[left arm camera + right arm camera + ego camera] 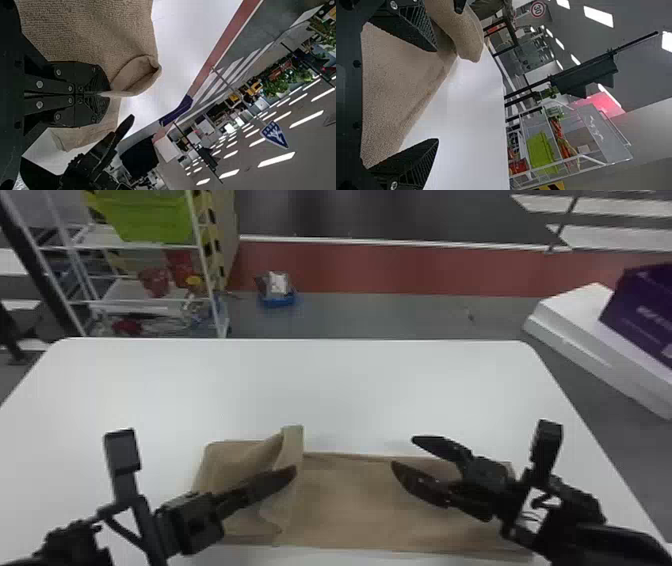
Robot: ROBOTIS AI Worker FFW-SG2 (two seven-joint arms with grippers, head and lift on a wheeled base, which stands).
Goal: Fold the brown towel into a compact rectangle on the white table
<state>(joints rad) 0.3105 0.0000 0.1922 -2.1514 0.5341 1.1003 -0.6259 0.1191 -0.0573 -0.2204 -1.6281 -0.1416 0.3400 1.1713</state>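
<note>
Blk arms (615,540) w/ thin blk cable (126,533), boxy wrist units (122,452), silver screws (39,84) on L gripper (291,473).

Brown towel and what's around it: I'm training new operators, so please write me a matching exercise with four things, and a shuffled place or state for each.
Things
1. Towel
2. Left gripper
3. Right gripper
4. Green bin

Places or states
A. Fingers apart
B. On the white rack
C. On the table, partly lifted
D. Shut on a fold of cloth

Pairs: 1-C, 2-D, 3-A, 4-B

Towel (350,500) on table (350,390), rack (155,246) behind
</note>
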